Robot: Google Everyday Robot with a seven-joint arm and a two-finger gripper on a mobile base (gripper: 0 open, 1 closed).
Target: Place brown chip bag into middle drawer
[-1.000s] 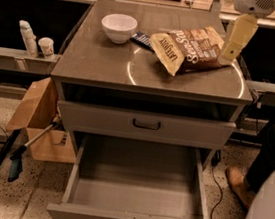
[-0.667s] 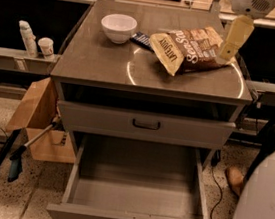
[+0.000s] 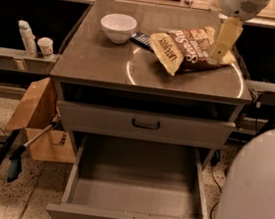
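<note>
The brown chip bag (image 3: 183,49) lies on its side on the cabinet top, right of centre, with its "LATE JULY" lettering facing forward. My gripper (image 3: 218,55) comes down from the upper right on a white arm. Its yellowish tip hangs well above the bag's right end. The middle drawer (image 3: 136,197) is pulled fully out below the cabinet, and nothing lies in it.
A white bowl (image 3: 118,27) and a small dark blue packet (image 3: 140,40) sit left of the bag. The upper drawer front (image 3: 145,124) is closed. A cardboard box (image 3: 35,118) and tools stand on the floor at left. My white body (image 3: 257,198) fills the lower right.
The gripper has shifted a little left, above the bag's right end. My white body now covers more of the lower right. The bag and the drawer have not moved.
</note>
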